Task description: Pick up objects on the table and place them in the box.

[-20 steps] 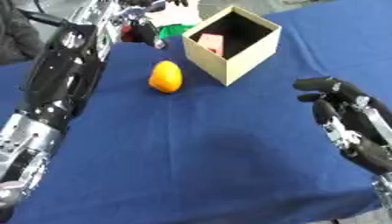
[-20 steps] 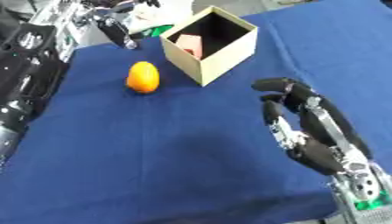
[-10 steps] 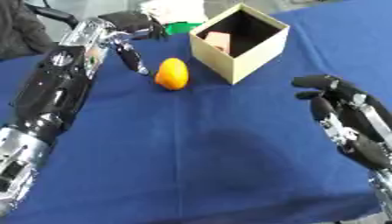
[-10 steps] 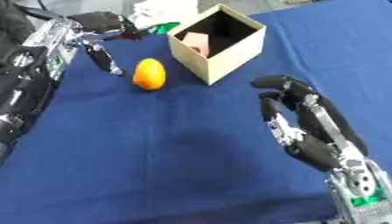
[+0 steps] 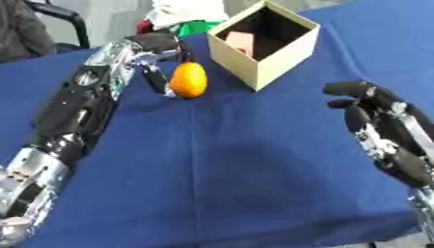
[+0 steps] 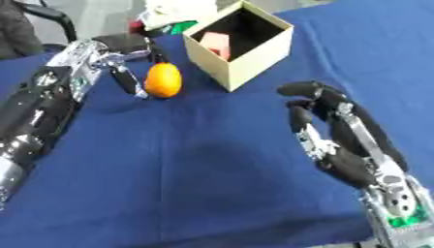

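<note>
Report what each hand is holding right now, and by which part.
Nothing is held. The left hand has fingers beside the orange fruit, not closed round it. The right hand hovers open.

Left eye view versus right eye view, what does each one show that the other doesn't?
Only the left eye view shows the robot's left arm running down to its silver joints near the lower left corner. Only the right eye view shows the right arm's green-marked wrist section below the right hand. Both show the orange fruit on the blue table, the left hand right beside it with fingers around its left side, the open cardboard box holding a pink object, and the right hand idle, open, fingers up.
</note>
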{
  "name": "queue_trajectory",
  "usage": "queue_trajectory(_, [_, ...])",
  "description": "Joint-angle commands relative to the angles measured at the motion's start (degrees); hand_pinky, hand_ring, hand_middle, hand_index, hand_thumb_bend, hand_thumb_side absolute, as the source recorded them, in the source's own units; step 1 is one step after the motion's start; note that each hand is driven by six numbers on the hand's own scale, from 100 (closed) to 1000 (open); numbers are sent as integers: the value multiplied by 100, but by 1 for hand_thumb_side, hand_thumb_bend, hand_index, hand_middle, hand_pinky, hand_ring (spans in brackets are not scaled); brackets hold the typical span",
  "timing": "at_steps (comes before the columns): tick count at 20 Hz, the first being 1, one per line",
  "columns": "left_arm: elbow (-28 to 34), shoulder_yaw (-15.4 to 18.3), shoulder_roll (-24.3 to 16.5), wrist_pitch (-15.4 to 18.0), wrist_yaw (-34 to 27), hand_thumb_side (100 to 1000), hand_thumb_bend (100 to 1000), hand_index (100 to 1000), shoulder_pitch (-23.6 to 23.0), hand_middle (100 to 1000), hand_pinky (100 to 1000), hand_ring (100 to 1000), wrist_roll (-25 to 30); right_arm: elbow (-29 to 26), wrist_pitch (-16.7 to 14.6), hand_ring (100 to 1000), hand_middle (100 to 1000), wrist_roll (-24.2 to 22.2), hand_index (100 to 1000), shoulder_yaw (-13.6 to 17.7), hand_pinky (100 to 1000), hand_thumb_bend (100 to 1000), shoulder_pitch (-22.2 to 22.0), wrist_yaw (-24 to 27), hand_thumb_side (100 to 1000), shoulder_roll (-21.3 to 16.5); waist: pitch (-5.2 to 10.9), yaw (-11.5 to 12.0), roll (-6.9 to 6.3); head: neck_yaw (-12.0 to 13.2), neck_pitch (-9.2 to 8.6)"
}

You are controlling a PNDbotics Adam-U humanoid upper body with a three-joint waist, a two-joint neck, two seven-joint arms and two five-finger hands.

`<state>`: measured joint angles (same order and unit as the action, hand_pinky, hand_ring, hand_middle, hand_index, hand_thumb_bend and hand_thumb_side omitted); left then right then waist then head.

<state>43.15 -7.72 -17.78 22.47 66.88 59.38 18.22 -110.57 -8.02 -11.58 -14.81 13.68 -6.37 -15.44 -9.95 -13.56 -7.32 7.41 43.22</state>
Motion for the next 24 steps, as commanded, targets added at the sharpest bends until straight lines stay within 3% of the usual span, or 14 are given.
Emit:
queue_trajectory(1, [-38, 92, -17, -84, 45, 133, 372, 785, 72, 602, 754, 659, -332, -75, -5, 899, 763, -10, 804, 20, 802, 100, 92, 33, 679, -9, 63, -20, 30, 9, -53])
queue_trajectory(2, [-70, 100, 1, -103, 47, 100, 176, 757, 70, 573, 743, 632, -415, -76, -5, 899, 763, -10, 804, 21, 802, 100, 96, 34, 679, -9, 60, -28, 30, 10, -54])
queue_trajectory(3, [-100, 107, 14, -121, 33, 100, 101, 741, 70, 554, 736, 617, -482, -77, -5, 899, 763, -8, 804, 22, 802, 100, 99, 34, 679, -9, 58, -34, 29, 11, -55])
queue_trajectory(7, [-78, 74, -9, -66, -91, 100, 100, 668, 110, 475, 719, 558, -475, -74, -2, 899, 763, -5, 804, 26, 803, 100, 95, 33, 680, -12, 76, -47, 21, 15, -56])
queue_trajectory(12, [427, 73, -144, -110, -216, 100, 100, 677, 352, 483, 734, 568, -368, -60, 2, 899, 763, -3, 805, 24, 803, 100, 61, 34, 682, -22, 140, -49, 16, 1, -44])
queue_trajectory(18, [827, 146, -45, -466, 182, 100, 100, 696, 758, 503, 745, 590, -747, -53, 1, 899, 764, -46, 805, -26, 803, 100, 63, 58, 683, -44, 190, -181, -31, 79, -58])
queue_trajectory(24, [672, 144, 285, -622, 670, 101, 100, 717, 842, 529, 750, 617, -1232, -60, -3, 899, 764, -101, 805, -69, 804, 100, 130, 75, 686, -39, 119, -373, -79, 169, -135])
